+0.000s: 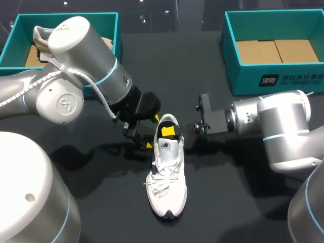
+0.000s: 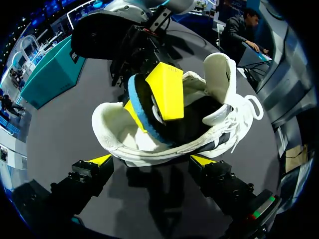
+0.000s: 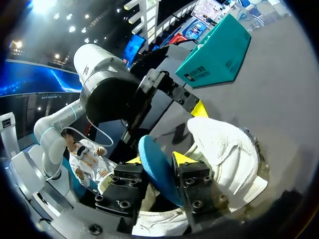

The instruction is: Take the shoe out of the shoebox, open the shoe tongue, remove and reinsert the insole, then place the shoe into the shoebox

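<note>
A white shoe (image 1: 167, 185) lies on the dark table, toe toward the front, its tongue (image 2: 219, 69) pulled up. My right gripper (image 3: 159, 162) reaches into the shoe's opening from the right. It is slightly open around the blue insole (image 3: 157, 169), which stands on edge, partly lifted out of the heel (image 2: 142, 107). One of its yellow fingers (image 2: 167, 89) shows over the opening. My left gripper (image 2: 150, 160) is open wide, with both yellow tips on the left side of the shoe. In the head view it sits just left of the heel (image 1: 151, 132).
A teal shoebox (image 1: 15, 30) at the back left holds another shoe (image 1: 40, 40). A second teal box (image 1: 233, 55) at the back right shows a bare cardboard floor. Both arms crowd the middle of the table around the shoe.
</note>
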